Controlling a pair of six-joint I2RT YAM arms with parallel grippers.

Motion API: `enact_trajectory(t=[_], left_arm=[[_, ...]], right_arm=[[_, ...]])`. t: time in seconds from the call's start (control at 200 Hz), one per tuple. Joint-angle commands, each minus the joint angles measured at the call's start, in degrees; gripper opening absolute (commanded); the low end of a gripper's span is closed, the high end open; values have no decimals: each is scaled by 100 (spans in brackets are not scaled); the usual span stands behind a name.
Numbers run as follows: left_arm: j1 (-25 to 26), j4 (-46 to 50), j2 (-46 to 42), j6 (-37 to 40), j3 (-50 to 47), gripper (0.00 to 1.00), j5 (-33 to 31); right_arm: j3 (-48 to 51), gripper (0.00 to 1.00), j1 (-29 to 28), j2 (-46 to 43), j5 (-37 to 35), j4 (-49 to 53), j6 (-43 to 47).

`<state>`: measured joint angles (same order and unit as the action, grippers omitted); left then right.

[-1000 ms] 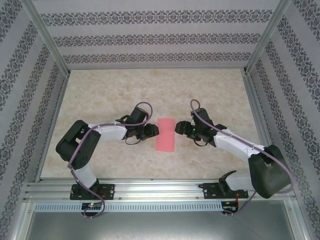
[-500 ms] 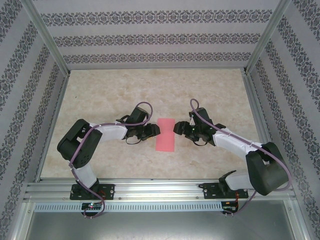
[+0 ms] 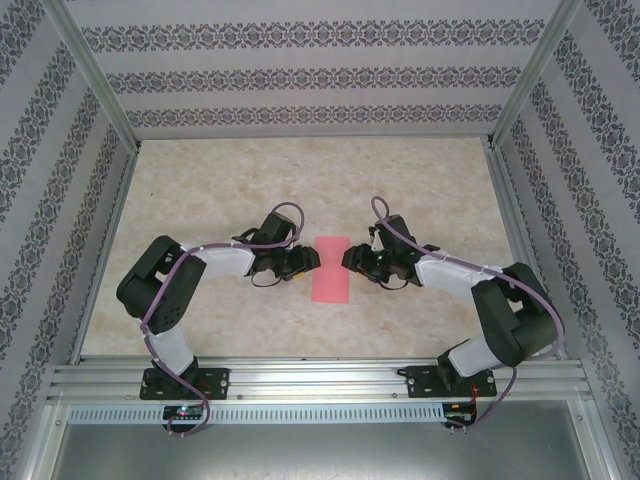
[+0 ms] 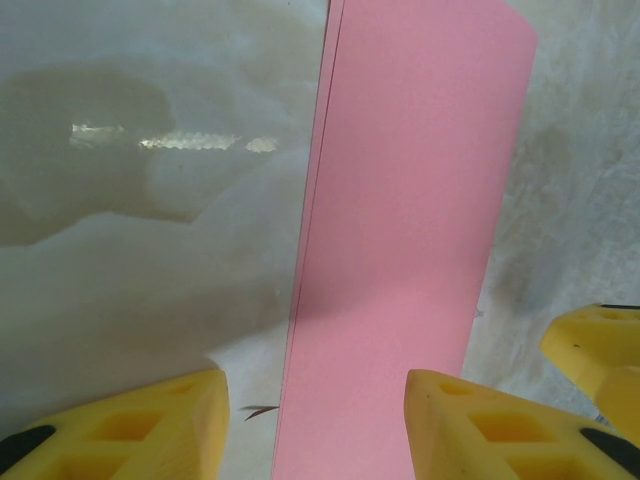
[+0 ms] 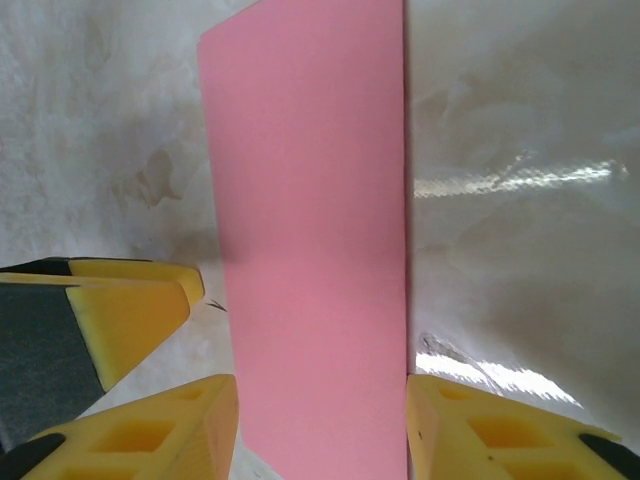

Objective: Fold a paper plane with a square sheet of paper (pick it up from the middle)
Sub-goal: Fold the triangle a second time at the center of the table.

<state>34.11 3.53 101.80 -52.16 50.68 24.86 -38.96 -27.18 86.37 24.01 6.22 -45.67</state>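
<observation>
The square sheet of paper (image 3: 331, 270) is pink and lies flat on the table, folded into a narrow rectangle, with a doubled edge showing in the left wrist view (image 4: 400, 250). My left gripper (image 3: 306, 260) sits at its left long edge, jaws open astride the strip (image 4: 315, 440). One of its fingers (image 4: 500, 430) overlaps the paper's edge; the other stands apart from it. My right gripper (image 3: 350, 259) faces it from the right, open, with the paper (image 5: 315, 240) between its fingers (image 5: 322, 440). One of its fingertips (image 5: 505, 430) meets the paper's edge. The paper plane is out of view.
The marble-patterned table (image 3: 300, 180) is bounded by patterned walls and metal posts at the back and sides, and by a rail (image 3: 320, 380) at the near edge. The two grippers stand close together, and a finger of each shows in the other's wrist view.
My right gripper has moved left up to the paper's right edge and its jaws have narrowed. My left gripper has edged slightly right. The paper has stayed in place.
</observation>
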Motion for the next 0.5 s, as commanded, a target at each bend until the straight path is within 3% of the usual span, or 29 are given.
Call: enact_trajectory(t=[0.0,0.495], left_arm=[[10,-232,257,22,168,51,86],[22,-199,301,86,230,41,185]], right_arm=[[-290,47,-113,265,181,-271,-69],[-360,45,-111,669,-45,-241,-56]])
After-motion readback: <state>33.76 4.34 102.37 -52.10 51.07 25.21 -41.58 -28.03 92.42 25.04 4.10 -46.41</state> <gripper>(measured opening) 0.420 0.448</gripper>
